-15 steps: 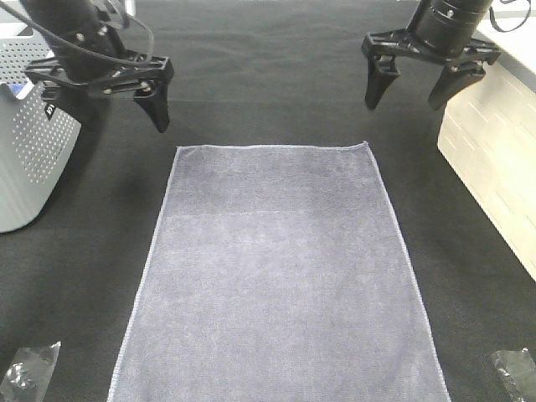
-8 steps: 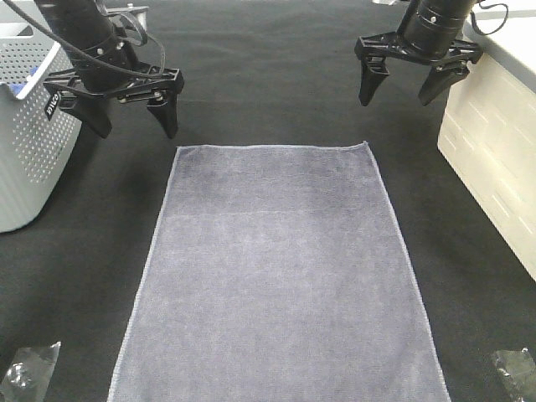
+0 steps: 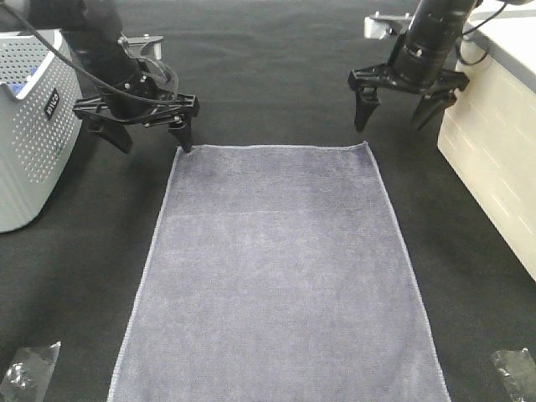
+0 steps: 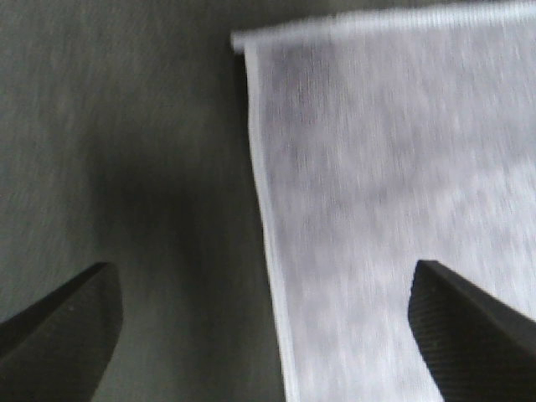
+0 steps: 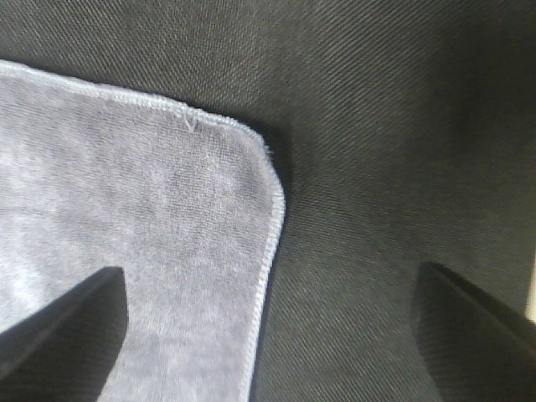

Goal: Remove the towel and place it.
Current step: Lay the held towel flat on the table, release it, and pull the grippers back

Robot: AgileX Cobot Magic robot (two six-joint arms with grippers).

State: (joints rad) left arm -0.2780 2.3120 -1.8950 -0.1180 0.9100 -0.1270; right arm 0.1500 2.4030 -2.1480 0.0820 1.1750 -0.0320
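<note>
a black table cloth (image 3: 276, 75) covers the whole work surface. the towel (image 3: 280, 276), greyish purple with stitched hems, lies flat and fully spread on it, running from the middle of the high view down to 6 o'clock, where it passes out of frame. at 9 o'clock a grey perforated basket (image 3: 29, 142) stands on the cloth, well clear of the towel; at 3 o'clock sits a pale panelled block (image 3: 494, 167).

the left gripper (image 3: 152, 144) is at 10 o'clock, claw released and spread wide – one finger sits right at the towel's far left corner, the other over bare cloth (whether it touches the fabric i cannot tell). the right gripper (image 3: 389, 124), at 1 o'clock, is likewise released and grasps nothing, its fingers either side of the far right corner and just above it.

crumpled clear plastic scraps (image 3: 27, 368) lie at 7 and 5 o'clock.
</note>
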